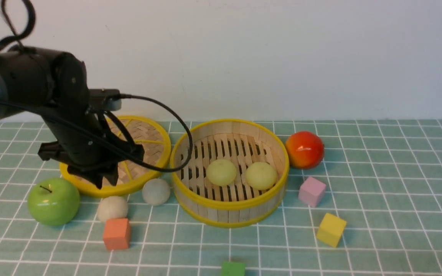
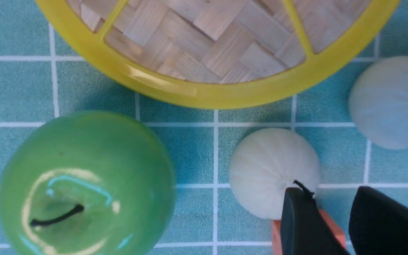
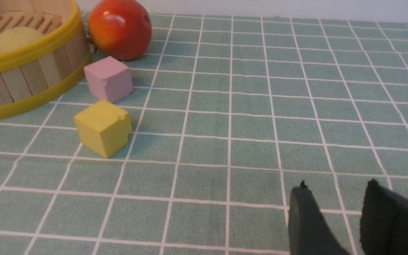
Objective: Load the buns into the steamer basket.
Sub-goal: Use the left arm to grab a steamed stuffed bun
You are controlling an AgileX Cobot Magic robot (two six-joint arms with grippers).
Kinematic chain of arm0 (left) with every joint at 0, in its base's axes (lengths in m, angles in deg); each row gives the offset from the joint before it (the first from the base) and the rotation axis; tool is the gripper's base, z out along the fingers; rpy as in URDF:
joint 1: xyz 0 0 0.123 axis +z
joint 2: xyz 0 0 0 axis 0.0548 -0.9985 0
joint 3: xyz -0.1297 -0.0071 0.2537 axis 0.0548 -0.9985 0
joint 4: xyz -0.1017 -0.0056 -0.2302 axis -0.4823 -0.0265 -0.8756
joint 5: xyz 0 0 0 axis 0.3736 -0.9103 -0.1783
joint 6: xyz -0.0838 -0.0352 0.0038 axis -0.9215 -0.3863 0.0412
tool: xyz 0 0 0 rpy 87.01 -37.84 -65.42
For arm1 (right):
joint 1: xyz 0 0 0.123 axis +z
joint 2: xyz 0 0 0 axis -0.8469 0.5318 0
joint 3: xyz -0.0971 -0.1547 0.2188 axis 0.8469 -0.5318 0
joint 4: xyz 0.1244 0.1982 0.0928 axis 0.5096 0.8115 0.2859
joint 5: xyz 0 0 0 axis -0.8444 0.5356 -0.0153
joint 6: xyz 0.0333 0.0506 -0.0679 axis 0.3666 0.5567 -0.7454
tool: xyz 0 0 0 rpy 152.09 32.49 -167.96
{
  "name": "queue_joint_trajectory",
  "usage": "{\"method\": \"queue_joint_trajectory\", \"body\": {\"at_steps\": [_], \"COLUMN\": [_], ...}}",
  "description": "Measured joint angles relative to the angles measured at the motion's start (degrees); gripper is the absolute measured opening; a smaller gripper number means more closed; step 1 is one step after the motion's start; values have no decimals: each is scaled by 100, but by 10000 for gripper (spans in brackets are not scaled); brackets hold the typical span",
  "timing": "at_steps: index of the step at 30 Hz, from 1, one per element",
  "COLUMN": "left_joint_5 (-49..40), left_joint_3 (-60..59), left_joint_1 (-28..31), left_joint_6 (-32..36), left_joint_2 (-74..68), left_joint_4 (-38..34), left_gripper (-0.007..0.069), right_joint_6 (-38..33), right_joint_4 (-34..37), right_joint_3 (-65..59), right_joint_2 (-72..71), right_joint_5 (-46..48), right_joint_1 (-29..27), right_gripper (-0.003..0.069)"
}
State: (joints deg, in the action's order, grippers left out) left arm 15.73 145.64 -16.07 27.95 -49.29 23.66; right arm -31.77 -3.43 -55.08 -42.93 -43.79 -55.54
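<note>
On the counter (image 1: pixel 390 184), the round steamer basket (image 1: pixel 229 214) has two pale yellow-green buns (image 1: pixel 221 172) on its slatted floor, and the glossy red-orange fruit (image 1: pixel 304 150) is just beside its right side. To the left of the basket there is the woven lid (image 1: pixel 148 149), and the left arm (image 1: pixel 71 115) is above it with its fingers (image 1: pixel 108 180) pointing down. Nearer to the counter's front edge than this lid are two off-white buns (image 1: pixel 156 191) and a green apple (image 1: pixel 53 201).

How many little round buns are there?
4. Two pale yellow-green buns sit inside the steamer basket. Two off-white buns are on the table: one between the woven lid and the basket, the other behind the orange block.
</note>
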Motion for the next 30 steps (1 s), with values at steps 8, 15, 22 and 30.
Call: {"method": "queue_joint_trajectory", "body": {"at_steps": [8, 15, 22, 30], "left_joint_5": [63, 168, 197, 197], "left_joint_3": [0, 0, 0, 0], "left_joint_1": [0, 0, 0, 0], "left_joint_6": [-16, -16, -16, -16], "left_joint_2": [-429, -664, -740, -740], "left_joint_4": [44, 92, 92, 87], "left_gripper": [216, 221, 227, 150], "right_joint_6": [0, 0, 0, 0], "right_joint_4": [0, 0, 0, 0], "right_joint_3": [0, 0, 0, 0], "right_joint_2": [0, 0, 0, 0], "right_joint_5": [0, 0, 0, 0], "right_joint_1": [0, 0, 0, 0], "right_gripper": [239, 239, 239, 239]}}
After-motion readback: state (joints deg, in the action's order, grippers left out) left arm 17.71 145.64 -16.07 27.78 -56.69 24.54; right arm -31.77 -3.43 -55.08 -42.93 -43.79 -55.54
